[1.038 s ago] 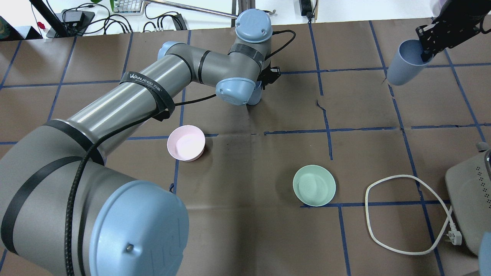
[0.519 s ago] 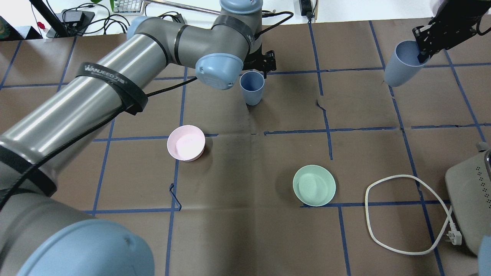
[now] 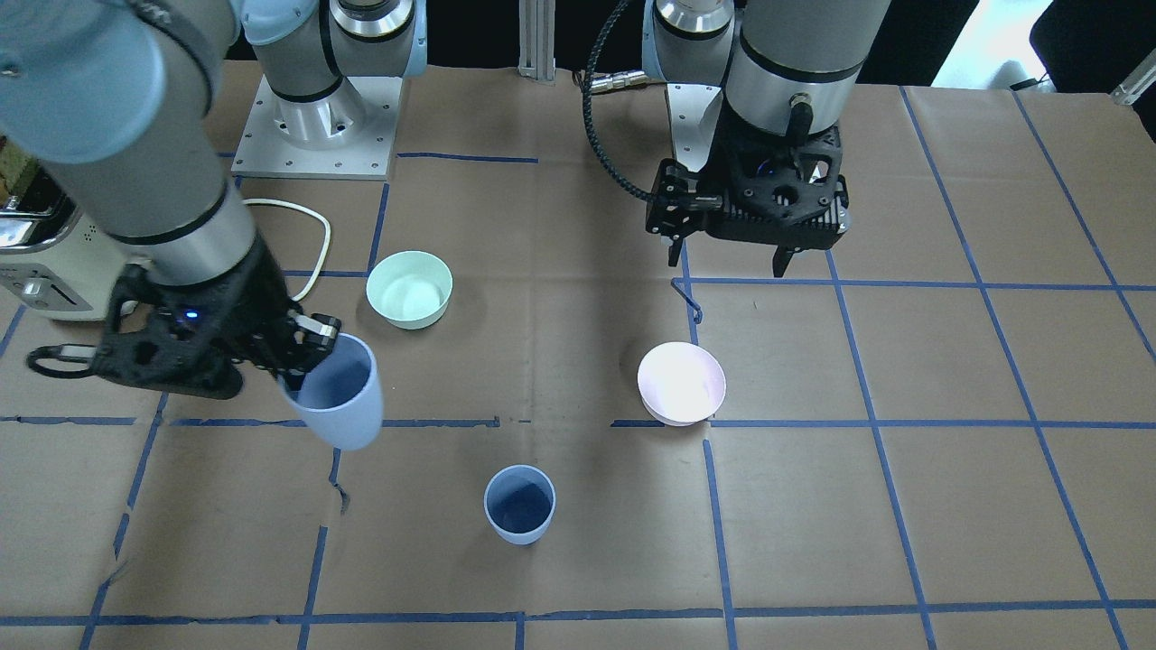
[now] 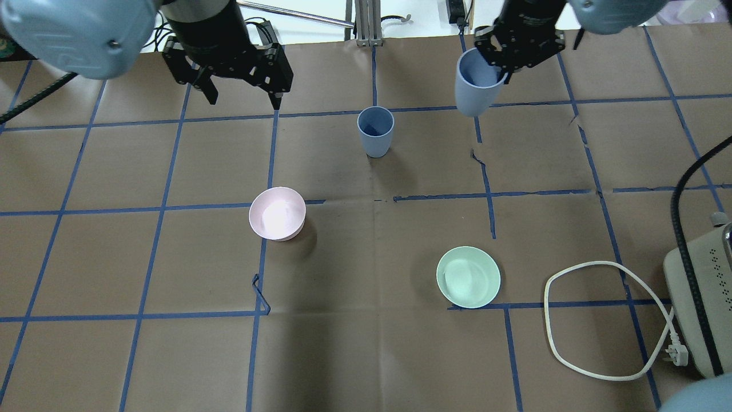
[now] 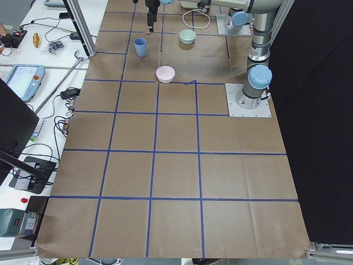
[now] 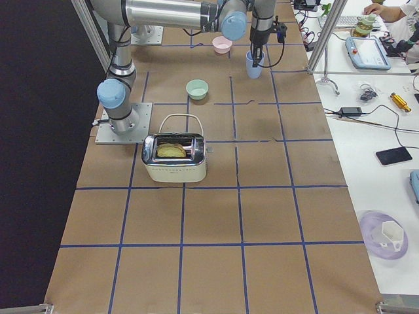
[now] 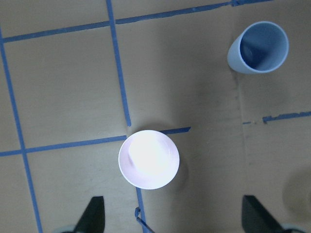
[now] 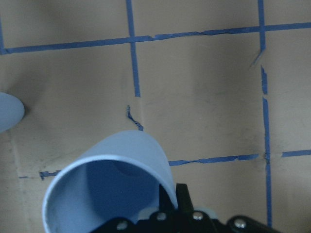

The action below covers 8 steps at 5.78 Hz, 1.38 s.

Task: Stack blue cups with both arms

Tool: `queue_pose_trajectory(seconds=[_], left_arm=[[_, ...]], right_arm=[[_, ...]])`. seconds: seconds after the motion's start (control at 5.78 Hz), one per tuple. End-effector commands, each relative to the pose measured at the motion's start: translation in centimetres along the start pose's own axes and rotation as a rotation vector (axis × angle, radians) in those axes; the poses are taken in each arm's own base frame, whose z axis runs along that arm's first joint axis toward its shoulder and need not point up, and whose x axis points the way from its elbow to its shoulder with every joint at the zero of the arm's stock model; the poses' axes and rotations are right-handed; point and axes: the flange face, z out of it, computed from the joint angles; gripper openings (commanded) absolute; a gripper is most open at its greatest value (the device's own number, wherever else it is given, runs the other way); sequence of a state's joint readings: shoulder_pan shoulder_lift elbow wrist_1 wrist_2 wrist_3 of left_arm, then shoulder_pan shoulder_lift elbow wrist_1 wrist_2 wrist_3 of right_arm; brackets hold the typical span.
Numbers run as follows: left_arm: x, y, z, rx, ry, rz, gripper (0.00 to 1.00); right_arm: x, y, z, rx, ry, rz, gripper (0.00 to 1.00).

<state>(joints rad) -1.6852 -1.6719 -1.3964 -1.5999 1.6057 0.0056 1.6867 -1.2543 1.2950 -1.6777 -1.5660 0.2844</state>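
One blue cup [image 4: 376, 131] stands upright and alone on the brown paper; it also shows in the front view [image 3: 519, 506] and the left wrist view [image 7: 258, 47]. My right gripper [image 4: 504, 67] is shut on the rim of the second blue cup [image 4: 476, 87], one finger inside it. It holds this cup tilted above the table, to the right of the standing cup; the held cup also shows in the front view [image 3: 336, 394] and the right wrist view [image 8: 104, 187]. My left gripper [image 4: 245, 102] is open and empty, raised well to the left of the standing cup.
A pink bowl [image 4: 277, 213] sits left of centre and a mint-green bowl [image 4: 468, 277] right of centre. A toaster [image 4: 700, 303] with a looped white cable [image 4: 572, 274] stands at the right edge. Blue tape lines cross the paper.
My left arm has drawn back from the standing cup and swung left, gripper open. My right arm has carried its cup leftward, much closer to the standing cup.
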Motion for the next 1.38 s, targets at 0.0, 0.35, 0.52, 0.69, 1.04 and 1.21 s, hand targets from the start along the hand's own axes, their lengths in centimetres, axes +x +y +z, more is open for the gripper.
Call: queue_pose_trajectory(seconds=[0.0, 0.35, 0.52, 0.69, 1.04, 1.21], left_arm=[[-4.7, 2.6, -0.4, 0.002, 0.074, -0.095, 0.99], [-5.0, 3.2, -0.6, 0.001, 0.041, -0.117, 0.99], [-5.1, 3.4, -1.0, 0.008, 0.037, -0.131, 0.99], [-5.1, 3.7, -1.4, 0.014, 0.034, -0.138, 0.99], [-5.1, 3.7, -1.3, 0.011, 0.034, -0.137, 0.99], [-5.1, 3.8, -1.4, 0.012, 0.034, -0.137, 0.99]], right_arm=[[-11.7, 2.6, 1.6, 0.008, -0.018, 0.039, 0.08], [-13.3, -0.5, 7.6, 0.039, -0.020, -0.032, 0.08], [-12.9, -1.2, 8.0, 0.048, -0.020, -0.036, 0.08], [-12.3, -1.8, 8.3, 0.069, -0.029, -0.026, 0.08], [-12.4, -1.8, 11.0, 0.029, -0.010, -0.028, 0.09], [-12.1, -1.2, 13.0, -0.009, 0.003, -0.029, 0.09]])
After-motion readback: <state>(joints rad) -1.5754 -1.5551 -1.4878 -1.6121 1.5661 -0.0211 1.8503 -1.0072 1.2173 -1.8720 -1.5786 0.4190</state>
